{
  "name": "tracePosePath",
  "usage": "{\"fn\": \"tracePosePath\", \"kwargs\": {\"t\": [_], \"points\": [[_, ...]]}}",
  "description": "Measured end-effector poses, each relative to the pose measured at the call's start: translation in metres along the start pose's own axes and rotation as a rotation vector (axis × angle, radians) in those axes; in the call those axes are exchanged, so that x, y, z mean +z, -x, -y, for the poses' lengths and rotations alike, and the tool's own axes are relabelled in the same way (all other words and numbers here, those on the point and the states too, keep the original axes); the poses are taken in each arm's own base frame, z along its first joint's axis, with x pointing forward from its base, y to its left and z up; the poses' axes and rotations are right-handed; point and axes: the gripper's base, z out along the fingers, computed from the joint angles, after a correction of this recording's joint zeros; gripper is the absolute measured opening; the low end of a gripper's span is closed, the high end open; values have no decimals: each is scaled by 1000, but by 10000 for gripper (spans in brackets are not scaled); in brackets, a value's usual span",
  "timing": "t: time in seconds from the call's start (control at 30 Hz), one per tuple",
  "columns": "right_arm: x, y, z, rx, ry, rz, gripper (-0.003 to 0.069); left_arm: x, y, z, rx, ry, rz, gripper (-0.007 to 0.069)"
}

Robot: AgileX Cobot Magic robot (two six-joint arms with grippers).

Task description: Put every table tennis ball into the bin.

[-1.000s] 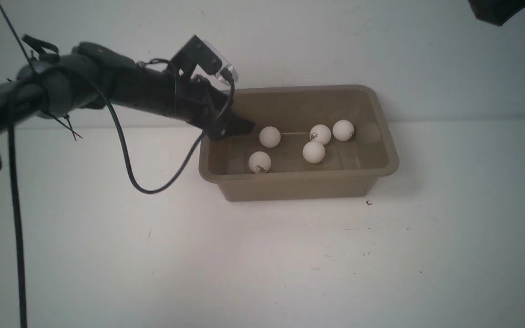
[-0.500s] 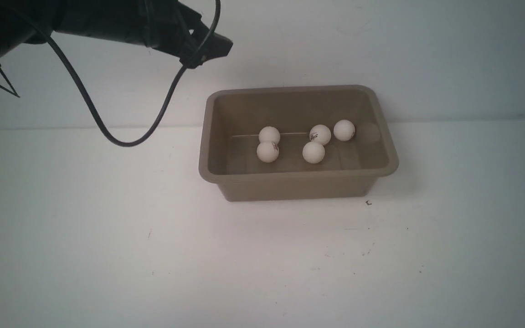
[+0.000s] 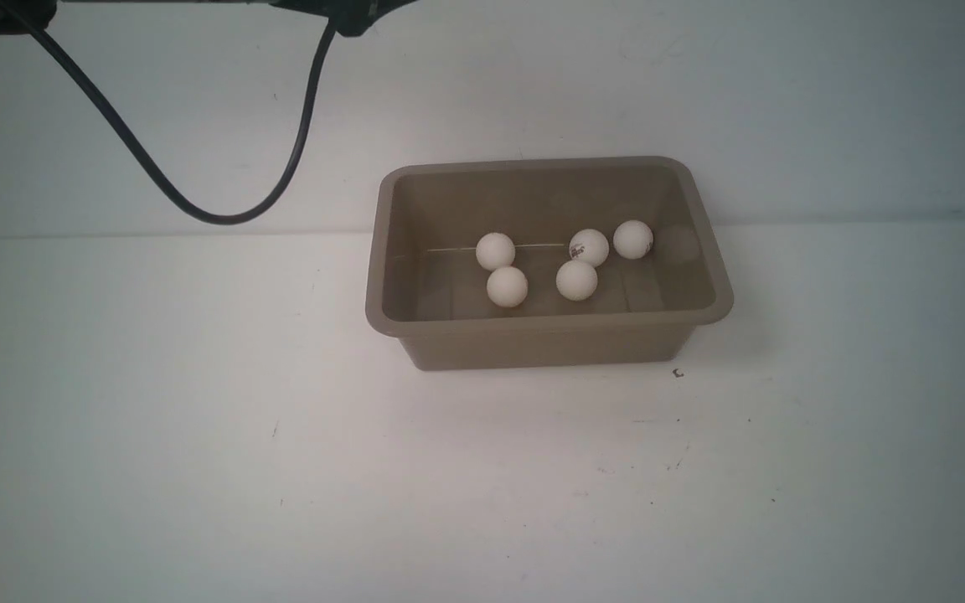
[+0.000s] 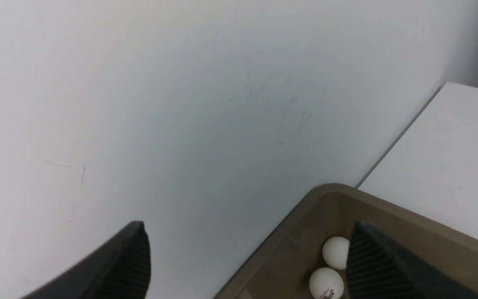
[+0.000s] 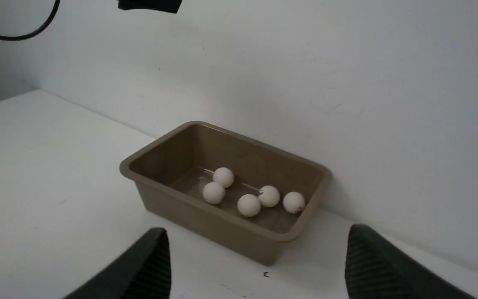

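Note:
The taupe bin (image 3: 533, 339) stands at the back of the white table against the wall. Several white table tennis balls lie on its floor, among them one (image 3: 507, 286) near the front left and one (image 3: 632, 239) at the far right. In the front view only the dark tip of my left arm (image 3: 357, 15) shows at the top edge. My left gripper (image 4: 248, 226) hangs open and empty high above the bin's corner (image 4: 326, 189), with two balls (image 4: 326, 283) below it. My right gripper (image 5: 259, 229) is open and empty, well back from the bin (image 5: 206, 220).
A black cable (image 3: 214, 213) loops down from the left arm, left of the bin and above the table. The wall rises directly behind the bin. A small dark mark (image 3: 678, 373) lies on the table (image 3: 482, 486) by the bin's front right corner.
My left arm has lifted from the bin's left end up to the top edge of the front view. The front-left ball has rolled right and is now beside another ball.

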Motion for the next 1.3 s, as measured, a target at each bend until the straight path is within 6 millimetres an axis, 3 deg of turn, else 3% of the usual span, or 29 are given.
{"fn": "tracePosePath", "kwargs": {"t": [0.17,0.4,0.67,0.87,1.3], "points": [[21,-42,-7,-29,-9,50,513,0,1,1,-10,-7,10,573],[42,-90,-15,-73,5,-55,513,0,1,1,-10,-10,10,573],[50,-126,-20,-83,19,-189,513,0,3,1,-37,-16,38,573],[50,-137,-20,-86,19,-254,513,0,4,2,-40,-17,41,573],[50,-138,-22,-82,43,-257,513,0,4,2,-40,-22,40,573]]}}
